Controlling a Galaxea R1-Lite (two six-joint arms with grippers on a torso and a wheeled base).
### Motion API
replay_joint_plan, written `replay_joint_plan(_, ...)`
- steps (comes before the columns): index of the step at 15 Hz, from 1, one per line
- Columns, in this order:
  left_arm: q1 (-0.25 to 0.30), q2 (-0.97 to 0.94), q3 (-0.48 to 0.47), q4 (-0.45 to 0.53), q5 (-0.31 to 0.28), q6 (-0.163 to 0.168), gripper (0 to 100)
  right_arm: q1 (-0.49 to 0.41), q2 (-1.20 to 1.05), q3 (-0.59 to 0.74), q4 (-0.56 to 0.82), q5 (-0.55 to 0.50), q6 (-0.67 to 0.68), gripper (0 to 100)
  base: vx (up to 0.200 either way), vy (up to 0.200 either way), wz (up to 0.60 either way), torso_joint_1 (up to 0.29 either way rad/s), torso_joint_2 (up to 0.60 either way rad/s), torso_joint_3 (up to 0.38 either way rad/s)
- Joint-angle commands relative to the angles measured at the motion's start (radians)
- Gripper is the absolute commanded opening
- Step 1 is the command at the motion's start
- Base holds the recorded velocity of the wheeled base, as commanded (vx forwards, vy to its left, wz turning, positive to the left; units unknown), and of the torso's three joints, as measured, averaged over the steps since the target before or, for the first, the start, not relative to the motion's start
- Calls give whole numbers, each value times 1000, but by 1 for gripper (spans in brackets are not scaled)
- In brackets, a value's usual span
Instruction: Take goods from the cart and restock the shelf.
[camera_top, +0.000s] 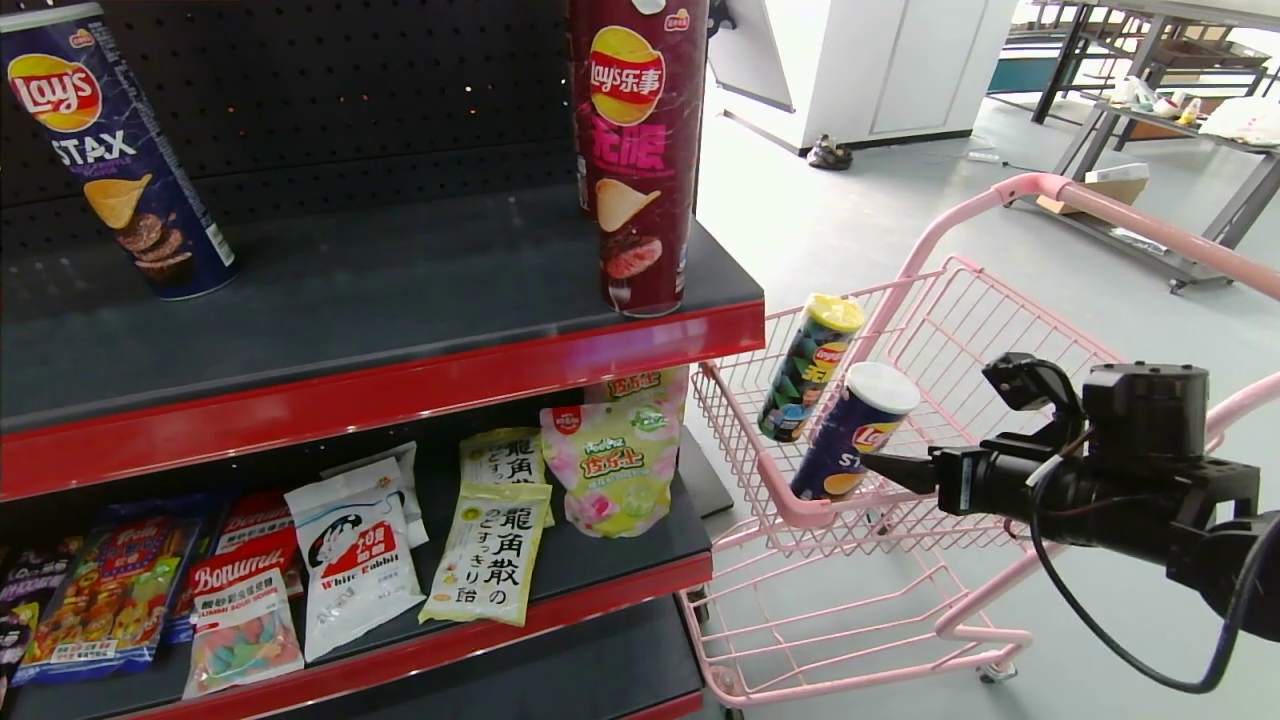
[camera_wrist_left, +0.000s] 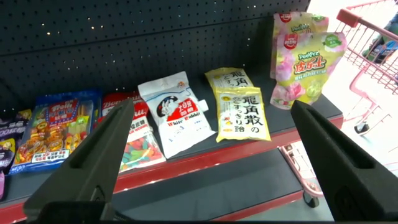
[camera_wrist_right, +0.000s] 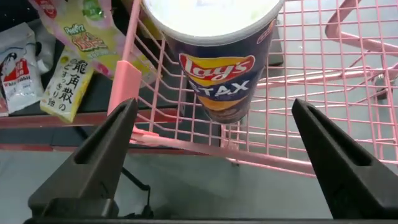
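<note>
**2 chip cans** lean in the pink cart (camera_top: 960, 300), right of centre in the head view. 1 is a dark-blue can (camera_top: 850, 435) with a white lid, and 1 is a yellow-lidded can (camera_top: 808, 370) just beside it. The right gripper (camera_wrist_right: 214, 106) faces the dark-blue can with fingers apart, clamping nothing. The left gripper (camera_wrist_left: 212, 104), likewise spread, faces the lower shelf (camera_top: 600, 590). The upper shelf (camera_top: 400, 390) carries 3 cans: a blue can (camera_top: 120, 160) at upper left and 2 maroon cans (camera_top: 640, 150) at top centre, one behind the other, their tops cut off. The snack bags (camera_top: 487, 550) overlap and the leftmost are cut off, so their count is unclear.
</note>
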Motion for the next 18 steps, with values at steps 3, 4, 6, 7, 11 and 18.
replay_joint_plan(3,0,0,0,0,0,0,100,-14,93,-81,-7,24,13,100,0,0,0,0,0,0)
replay_joint_plan(4,0,0,-1,0,-1,0,100,-11,110,-103,-7,35,16,100,0,0,0,0,0,0)
replay_joint_plan(6,0,0,0,0,0,0,100,-14,141,-126,-7,35,16,100,0,0,0,0,0,0)
replay_joint_plan(7,0,0,0,0,0,0,100,-14,162,-138,-8,35,16,100,0,0,0,0,0,0)
replay_joint_plan(11,0,0,0,0,-1,0,100,-14,259,-179,-126,36,16,100,0,0,0,0,0,0)
replay_joint_plan(18,0,0,0,0,0,0,100,-5,296,-208,-152,33,38,0,0,0,0,0,0,0)
